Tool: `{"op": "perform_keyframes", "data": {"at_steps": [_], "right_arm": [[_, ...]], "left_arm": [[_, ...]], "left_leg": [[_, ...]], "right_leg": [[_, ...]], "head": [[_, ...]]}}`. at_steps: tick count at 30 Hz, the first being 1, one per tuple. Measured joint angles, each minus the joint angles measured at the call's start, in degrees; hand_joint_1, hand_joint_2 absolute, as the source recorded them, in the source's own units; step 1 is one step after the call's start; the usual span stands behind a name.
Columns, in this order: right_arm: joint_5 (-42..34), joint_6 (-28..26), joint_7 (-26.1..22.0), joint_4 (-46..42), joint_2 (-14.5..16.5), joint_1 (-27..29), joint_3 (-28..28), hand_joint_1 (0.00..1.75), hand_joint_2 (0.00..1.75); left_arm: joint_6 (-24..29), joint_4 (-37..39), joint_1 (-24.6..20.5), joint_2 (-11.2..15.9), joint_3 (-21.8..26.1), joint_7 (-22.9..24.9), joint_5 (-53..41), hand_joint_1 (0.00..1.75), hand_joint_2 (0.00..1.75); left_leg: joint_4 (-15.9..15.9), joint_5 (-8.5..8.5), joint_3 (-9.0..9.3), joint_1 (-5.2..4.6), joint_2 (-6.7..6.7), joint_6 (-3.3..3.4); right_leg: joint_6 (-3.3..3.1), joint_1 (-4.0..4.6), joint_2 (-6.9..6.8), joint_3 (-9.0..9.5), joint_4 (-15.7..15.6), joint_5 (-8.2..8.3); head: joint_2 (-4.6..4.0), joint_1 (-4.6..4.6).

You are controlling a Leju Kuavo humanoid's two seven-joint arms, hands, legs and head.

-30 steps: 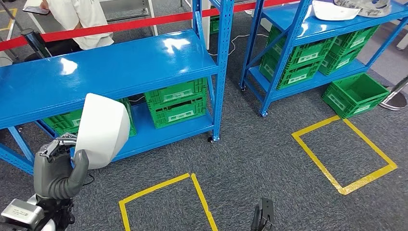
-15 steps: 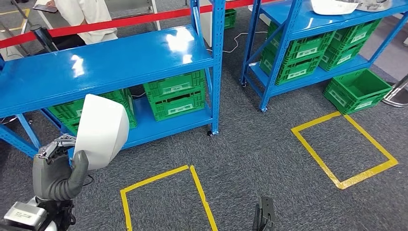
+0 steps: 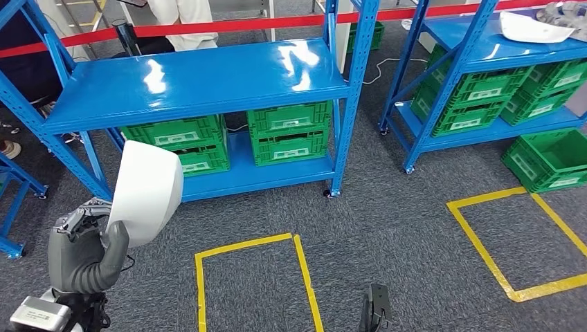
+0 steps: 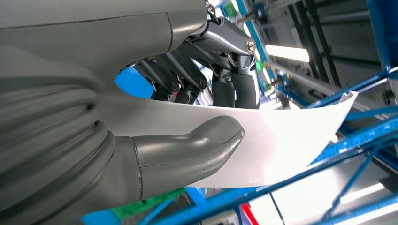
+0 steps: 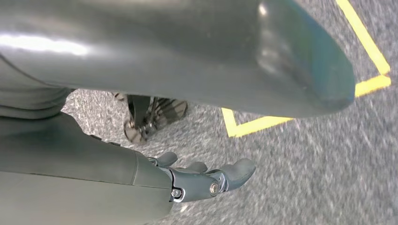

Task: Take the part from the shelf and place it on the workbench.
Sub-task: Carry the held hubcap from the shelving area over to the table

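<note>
My left hand [image 3: 83, 252] grips the white curved part [image 3: 145, 190] low at the left of the head view and holds it upright in front of the blue shelf [image 3: 208, 83]. In the left wrist view the thumb [image 4: 187, 150] presses one face of the part [image 4: 281, 145] and the dark fingers [image 4: 230, 89] press the other. My right hand [image 3: 375, 311] hangs at the bottom centre over the carpet. In the right wrist view the right hand [image 5: 202, 180] holds nothing, with its fingers loosely stretched out.
Green crates [image 3: 287, 131] fill the shelf's lower level. A second blue shelf [image 3: 484, 48] at the right carries another white part [image 3: 529, 29]. A green crate [image 3: 550, 159] sits on the floor. Yellow tape squares [image 3: 249, 243] mark the carpet. Behind red barrier tape [image 3: 228, 26] sits a person [image 3: 180, 17].
The whole view has swung, so the shelves and floor marks sit further right in the picture. My left hand still holds the white part the same way.
</note>
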Motion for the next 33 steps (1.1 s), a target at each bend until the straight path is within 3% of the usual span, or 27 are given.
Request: {"op": "perform_keyframes", "data": {"at_steps": [1, 3, 5, 6, 8, 10, 11, 12, 13, 15, 16, 18, 19, 20, 21, 23, 24, 25, 26, 28, 30, 32, 33], "right_arm": [[0.0, 0.1, 0.0, 0.0, 0.0, 0.0, 0.0, 0.0, 0.0], [0.1, 0.2, 0.0, 0.0, 0.0, 0.0, 0.1, 0.0, 0.0], [0.2, 0.3, 0.0, 0.0, 0.0, -0.1, 0.2, 0.0, 0.0], [0.3, 0.3, 0.1, 0.0, 0.0, -0.1, 0.3, 0.0, 0.0], [0.3, 0.5, 0.1, 0.0, 0.0, 0.0, 0.3, 0.0, 0.0], [0.4, 0.6, 0.2, 0.0, 0.0, 0.1, 0.3, 0.0, 0.0], [0.4, 0.7, 0.2, 0.0, 0.0, 0.1, 0.3, 0.0, 0.0], [0.4, 0.7, 0.2, 0.0, 0.0, 0.1, 0.3, 0.0, 0.0], [0.5, 0.7, 0.1, 0.0, 0.0, 0.0, 0.4, 0.0, 0.0], [0.6, 0.8, 0.1, 0.0, 0.0, -0.1, 0.4, 0.0, 0.0], [0.8, 0.9, 0.1, 0.0, 0.0, -0.1, 0.4, 0.0, 0.0], [1.0, 1.0, 0.1, 0.0, 0.0, -0.2, 0.6, 0.0, 0.0], [1.1, 1.1, 0.2, 0.0, 0.0, -0.3, 0.7, 0.0, 0.0], [1.2, 1.2, 0.2, 0.0, 0.0, -0.3, 0.8, 0.0, 0.0], [1.3, 1.3, 0.2, 0.0, 0.0, -0.4, 0.9, 0.0, 0.0], [1.4, 1.4, 0.2, 0.0, 0.0, -0.3, 1.1, 0.0, 0.0], [1.5, 1.4, 0.2, 0.0, 0.0, -0.2, 1.2, 0.0, 0.0], [1.6, 1.4, 0.2, 0.0, 0.0, -0.1, 1.2, 0.0, 0.0], [1.7, 1.5, 0.2, 0.0, 0.0, 0.0, 1.3, 0.0, 0.0], [2.1, 1.5, 0.3, 0.0, -0.1, 0.0, 1.4, 0.0, 0.0], [2.4, 1.6, 0.3, 0.0, -0.3, 0.0, 1.6, 0.0, 0.0], [2.6, 1.6, 0.3, 0.0, -0.4, -0.1, 1.9, 0.0, 0.0], [2.7, 1.6, 0.3, 0.0, -0.4, -0.1, 2.0, 0.0, 0.0]], "left_arm": [[0.2, -0.2, 0.0, 0.0, 0.0, 0.0, 0.0, 1.75, 1.75], [0.5, -0.5, 0.1, -0.1, 0.1, 0.0, -0.1, 1.75, 1.75], [0.8, -0.7, 0.2, 0.1, 0.1, 0.0, -0.3, 1.75, 1.75], [0.9, -0.7, 0.2, 0.1, 0.2, 0.0, -0.3, 1.75, 1.75], [0.7, -0.7, 0.2, 0.2, 0.2, 0.0, -0.2, 1.75, 1.75], [0.3, -0.5, 0.3, 0.2, 0.2, 0.0, 0.0, 1.75, 1.75], [0.1, -0.3, 0.3, 0.3, 0.2, 0.0, 0.1, 1.75, 1.75], [0.0, -0.3, 0.3, 0.3, 0.2, 0.0, 0.1, 1.75, 1.75], [0.0, -0.2, 0.2, 0.3, 0.2, 0.0, 0.0, 1.75, 1.75], [0.0, -0.2, -0.1, 0.3, 0.2, 0.0, -0.1, 1.75, 1.75], [0.1, -0.2, -0.3, 0.3, 0.2, 0.0, -0.2, 1.75, 1.75], [0.6, -0.2, -0.4, 0.4, 0.2, 0.0, -0.5, 1.75, 1.75], [0.9, -0.2, -0.4, 0.5, 0.2, 0.0, -0.8, 1.75, 1.75], [1.4, -0.2, -0.5, 0.5, 0.3, 0.0, -1.2, 1.75, 1.75], [1.8, -0.2, -0.6, 0.5, 0.3, 0.0, -1.7, 1.75, 1.75], [2.8, -0.1, -0.8, 0.4, 0.3, 0.0, -2.9, 1.75, 1.75], [3.3, -0.1, -0.7, 0.3, 0.3, 0.0, -3.5, 1.75, 1.75], [3.9, 0.0, -0.6, 0.3, 0.3, 0.0, -4.1, 1.75, 1.75], [4.3, 0.0, -0.5, 0.2, 0.3, 0.0, -4.6, 1.75, 1.75], [5.0, 0.0, -0.4, 0.2, 0.4, 0.1, -5.3, 1.75, 1.75], [5.7, -0.1, -0.5, 0.2, 0.4, 0.5, -6.2, 1.75, 1.75], [6.8, -0.3, -0.5, 0.3, 0.4, 1.2, -7.7, 1.75, 1.75], [7.6, -0.4, -0.4, 0.3, 0.5, 1.5, -8.6, 1.75, 1.75]], "left_leg": [[0.1, 0.11, -0.25, -0.01, -0.44, -0.37], [-0.1, 0.46, -0.63, -0.01, -1.35, -1.09], [1.0, -0.3, -1.42, -0.02, -0.24, -1.71], [3.1, -1.62, -2.46, 0.01, 0.99, -2.02], [10.2, -5.41, -5.82, 0.22, 3.27, -2.68], [15.6, -7.17, -8.3, 0.51, 3.84, -3.09], [15.3, -6.46, -8.0, 0.63, 4.03, -3.16], [12.8, -4.9, -6.5, 0.71, 4.4, -3.16], [8.7, -3.04, -4.17, 0.73, 5.37, -3.07], [1.9, -0.93, -0.45, 0.48, 7.92, -2.42], [0.3, -0.67, 0.28, 0.35, 8.68, -2.0], [-0.1, -0.6, 0.02, 0.13, 7.77, -1.13], [-0.3, -0.4, 0.0, 0.17, 7.04, -0.74], [-0.5, -0.15, 0.02, 0.26, 6.28, -0.32], [-0.7, 0.12, 0.13, 0.41, 5.58, 0.06], [-0.7, 0.45, -0.07, 0.52, 4.15, 0.53], [-0.7, 0.51, -0.23, 0.47, 3.33, 0.63], [-0.6, 0.53, -0.33, 0.4, 2.46, 0.66], [-0.5, 0.54, -0.38, 0.36, 1.57, 0.67], [-0.2, 0.5, -0.4, 0.38, -0.22, 0.54], [0.1, 0.42, -0.65, 0.3, -1.81, 0.05], [0.2, 0.55, -1.06, 0.36, -3.13, -0.71], [0.1, 0.7, -1.25, 0.45, -3.82, -1.12]], "right_leg": [[-0.27, 0.09, 0.37, 0.36, -0.8, -0.01], [-0.92, 0.15, -0.63, 0.32, -0.9, 0.32], [-1.64, 0.04, -1.83, 0.39, -1.2, 0.65], [-1.93, -0.06, -2.46, 0.39, -1.3, 0.77], [-2.2, -0.03, -3.77, 0.21, -1.3, 0.81], [-2.24, -0.04, -5.31, 0.03, -1.3, 0.82], [-2.23, -0.05, -6.07, 0.01, -1.3, 0.82], [-2.19, -0.06, -6.81, 0.05, -1.3, 0.81], [-2.08, -0.04, -7.5, 0.16, -1.3, 0.77], [-1.55, 0.25, -8.67, 0.38, -1.2, 0.64], [-1.19, 0.39, -9.18, 0.47, -1.2, 0.58], [-0.38, 0.42, -10.43, 0.77, -1.4, 0.51], [0.04, 0.26, -10.4, 0.87, -1.3, 0.34], [0.43, 0.09, -9.39, 0.69, -0.6, -0.29], [0.72, -0.03, -7.72, -0.06, 1.2, -1.53], [0.98, -0.11, -4.16, -3.36, 8.3, -5.3], [0.99, -0.06, -3.48, -5.25, 12.1, -6.79], [0.96, 0.0, -3.24, -6.54, 14.5, -7.28], [0.86, 0.05, -3.14, -6.85, 14.8, -6.58], [0.57, -0.01, -2.21, -4.35, 8.8, -2.53], [0.28, -0.2, 0.23, -1.2, 1.6, 0.15], [-0.02, -0.16, 1.23, -0.23, -0.7, 0.23], [-0.26, -0.15, 0.62, -0.12, -0.8, 0.31]], "head": [[0.0, -0.02], [0.0, -0.01], [0.0, -0.13], [0.0, -0.25], [0.0, -0.44], [0.0, -0.45], [0.0, -0.45], [0.0, -0.46], [0.0, -0.46], [0.0, -0.39], [0.0, -0.33], [0.0, -0.23], [0.0, -0.22], [0.0, -0.19], [0.0, -0.09], [0.0, 0.16], [0.0, 0.27], [0.0, 0.3], [0.0, 0.3], [0.0, 0.31], [0.0, 0.28], [0.0, 0.29], [0.0, 0.29]]}}
